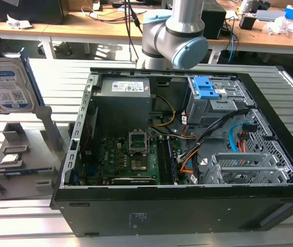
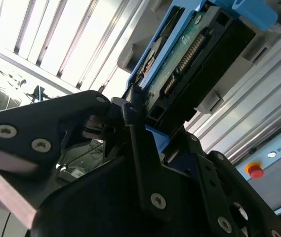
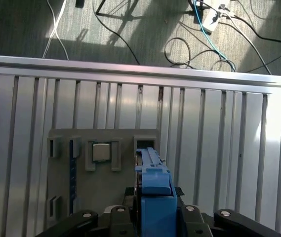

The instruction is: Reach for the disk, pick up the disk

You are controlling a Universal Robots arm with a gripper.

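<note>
Jaws grip the disk (image 1: 10, 85) above grey fixture (image 1: 35, 157) beside computer case (image 1: 187, 211).

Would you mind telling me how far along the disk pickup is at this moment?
Reaching looks done: in both wrist views the hand is shut on the disk, a finger on each side. In hand: the exterior view has the disk upright at its left, above the grey tray, seemingly out of its slot. Left: nothing of the pickup that I can see.
</note>
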